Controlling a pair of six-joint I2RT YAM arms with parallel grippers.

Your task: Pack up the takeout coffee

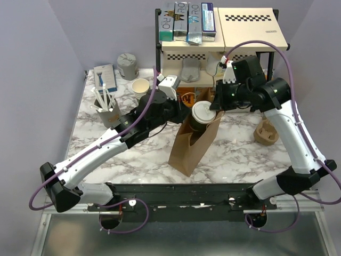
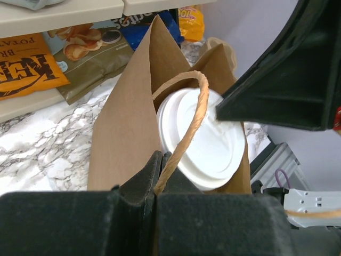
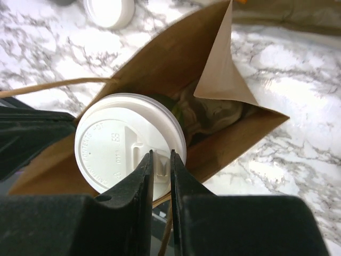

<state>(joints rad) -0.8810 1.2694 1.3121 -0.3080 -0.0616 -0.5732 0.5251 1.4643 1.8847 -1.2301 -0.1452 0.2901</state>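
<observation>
The weakest link is the grip itself. The right gripper [image 3: 160, 164] is pinched on the white lid [image 2: 213, 146] of the takeout coffee [image 3: 114, 144], not on the cup wall, so a press-on lid carries the whole weight. If it pops free, the cup drops into the paper bag [image 1: 192, 146] and probably spills. Whether the fingers have the rim or a raised edge of the lid is hard to make out from the wrist view.

A second risk is the bag's twine handle [image 2: 194, 112]. From the left wrist view it loops across the front of the lid, and a cup lowered askew could snag on it or on the bag's rim. The bag also leans rather than stands (its base rests on the marble table [image 1: 133, 160]), so a sideways push may topple it.

The cup sits in the bag's mouth, with the lid about level with the opening and its green body down inside.

The left gripper [image 2: 158, 160] is clamped together on that handle, holding the mouth up. The left arm reaches long and high over the table, from the near left corner to the bag. The right arm rises from its base at the near right, bends at a high elbow and reaches leftwards, with its wrist tipped down over the opening.
</observation>
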